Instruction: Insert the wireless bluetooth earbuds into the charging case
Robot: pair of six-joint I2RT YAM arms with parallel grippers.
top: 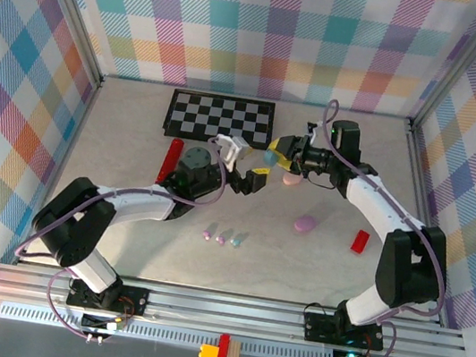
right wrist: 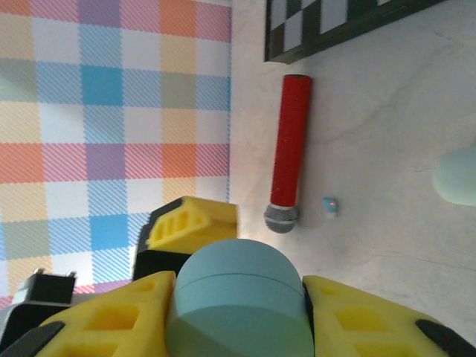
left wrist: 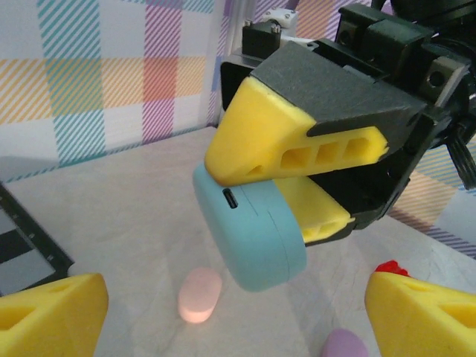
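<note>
Plaid-walled enclosure with a pale mottled surface [top: 117, 141]; a checkerboard [top: 220, 118] lies at the far centre. The right gripper [top: 279, 155] is closed on a blue charging case [top: 270, 157], one yellow finger on each side, the case raised above the surface. The left gripper [top: 251, 181], just left of it, stands wide open and empty. Three earbuds [top: 221, 239] lie in a row near centre, well apart from the case. A pink case [top: 292, 180], a lilac case [top: 305, 224] and a red block [top: 360, 241] lie to the right.

Right pincer [left wrist: 249, 190] holding blue case [left wrist: 253, 249] blocks ahead; table [left wrist: 119, 223] leftward seems free.
</note>
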